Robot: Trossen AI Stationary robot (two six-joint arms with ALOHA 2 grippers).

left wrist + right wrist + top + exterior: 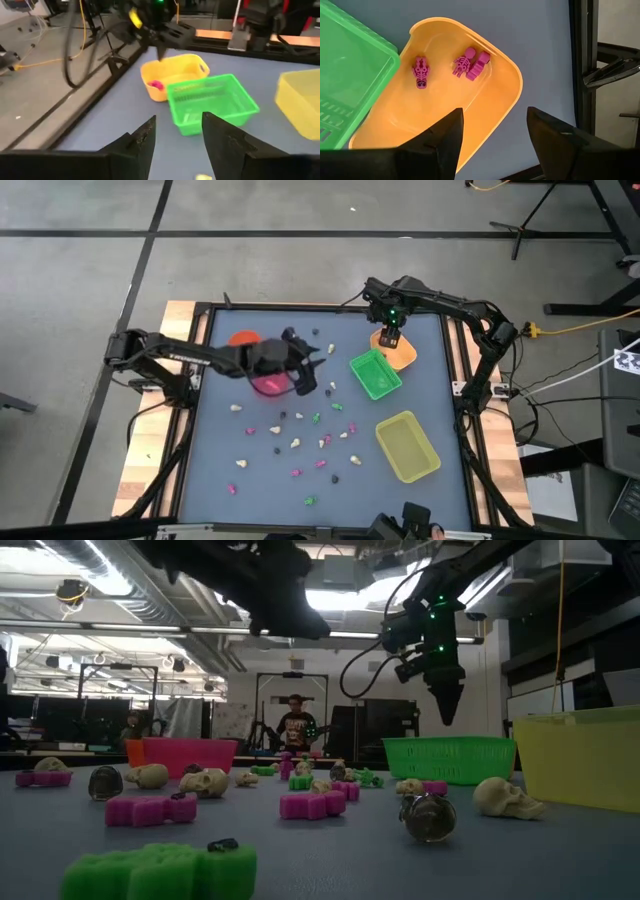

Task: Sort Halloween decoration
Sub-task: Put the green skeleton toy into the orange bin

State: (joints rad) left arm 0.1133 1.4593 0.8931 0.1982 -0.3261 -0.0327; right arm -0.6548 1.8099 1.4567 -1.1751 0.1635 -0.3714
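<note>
Right gripper (492, 137) part open, empty, over orange tray (505, 80), upper right of high view. Inside: 2 pink skeleton trinkets (421, 71) and a chunky pink piece, matte plastic. Skulls, pink/green bits (297, 443) strewn center-bottom. Left gripper (177, 135) released, empty.

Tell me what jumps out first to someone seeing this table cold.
The scatter of tiny pink, green and cream trinkets across the middle and near part of the blue table catches the eye first. Next come the bright trays on the right: green tray, yellow tray, and an orange tray holding pink skeleton trinkets, with the right tool hovering open above it. The left tool, empty, hangs over the pink cup.
</note>
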